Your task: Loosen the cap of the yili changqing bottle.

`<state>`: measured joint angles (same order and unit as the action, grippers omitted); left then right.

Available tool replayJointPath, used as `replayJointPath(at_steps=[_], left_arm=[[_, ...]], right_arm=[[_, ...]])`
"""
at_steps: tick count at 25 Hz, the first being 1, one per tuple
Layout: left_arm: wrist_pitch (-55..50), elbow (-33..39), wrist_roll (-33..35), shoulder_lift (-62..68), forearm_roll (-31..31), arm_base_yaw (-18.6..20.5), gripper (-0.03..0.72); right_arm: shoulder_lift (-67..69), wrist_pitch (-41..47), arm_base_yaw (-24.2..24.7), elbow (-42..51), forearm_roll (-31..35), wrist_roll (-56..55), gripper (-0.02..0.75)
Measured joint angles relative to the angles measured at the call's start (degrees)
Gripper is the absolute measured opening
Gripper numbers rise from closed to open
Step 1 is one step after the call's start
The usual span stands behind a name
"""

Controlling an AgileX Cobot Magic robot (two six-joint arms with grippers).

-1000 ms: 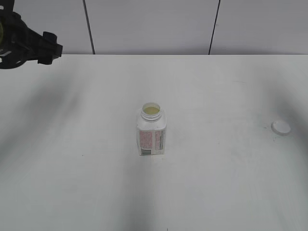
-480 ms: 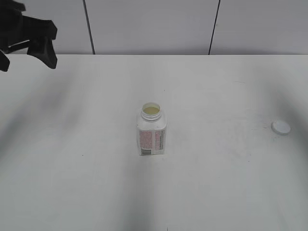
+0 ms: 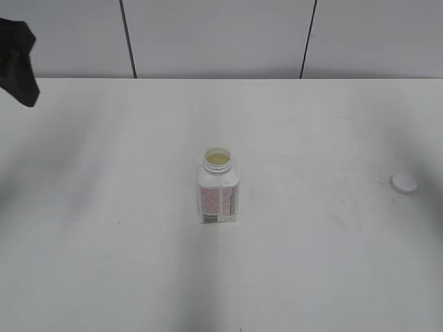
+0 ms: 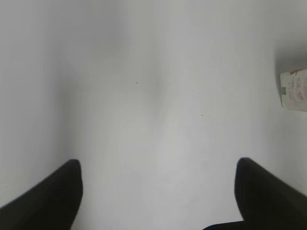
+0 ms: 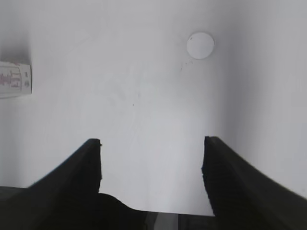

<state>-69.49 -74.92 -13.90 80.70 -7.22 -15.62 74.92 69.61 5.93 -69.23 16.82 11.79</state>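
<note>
The yili changqing bottle point(image 3: 219, 188) stands upright in the middle of the white table, its neck open and yellowish inside. Its edge shows in the left wrist view point(image 4: 294, 90) and in the right wrist view point(image 5: 15, 79). The white cap point(image 3: 404, 182) lies flat on the table far to the right, apart from the bottle; it also shows in the right wrist view point(image 5: 200, 45). My left gripper point(image 4: 158, 175) is open and empty, high at the far left point(image 3: 19, 61). My right gripper point(image 5: 151, 148) is open and empty above bare table; it is out of the exterior view.
The white table point(image 3: 311, 270) ends at a pale panelled wall point(image 3: 214, 34) with two dark seams. Nothing else stands on the table.
The left arm has drawn back to the left and upward, leaving only a dark tip at the frame's edge. The bottle and the cap have not moved.
</note>
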Motion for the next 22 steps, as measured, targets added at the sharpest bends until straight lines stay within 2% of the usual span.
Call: replayJointPath(at_steps=[5,9,22], left_arm=[[-0.3,7.8,0.0,-13.1,-2.4,0.0,0.585],[-0.4,14.5,0.0,-24.8,-1.1,0.0,0.585],[-0.1,33.2,0.7,-60.4,-1.0,0.0,0.583]], right_arm=[[-8.9,0.0,0.0,9.4,0.0,-0.3,0.521],[-16.8,0.1,0.0,15.0,0.1,-0.3,0.521],[-44.1,0.3,0.0,24.9,0.4,-0.4,0.521]])
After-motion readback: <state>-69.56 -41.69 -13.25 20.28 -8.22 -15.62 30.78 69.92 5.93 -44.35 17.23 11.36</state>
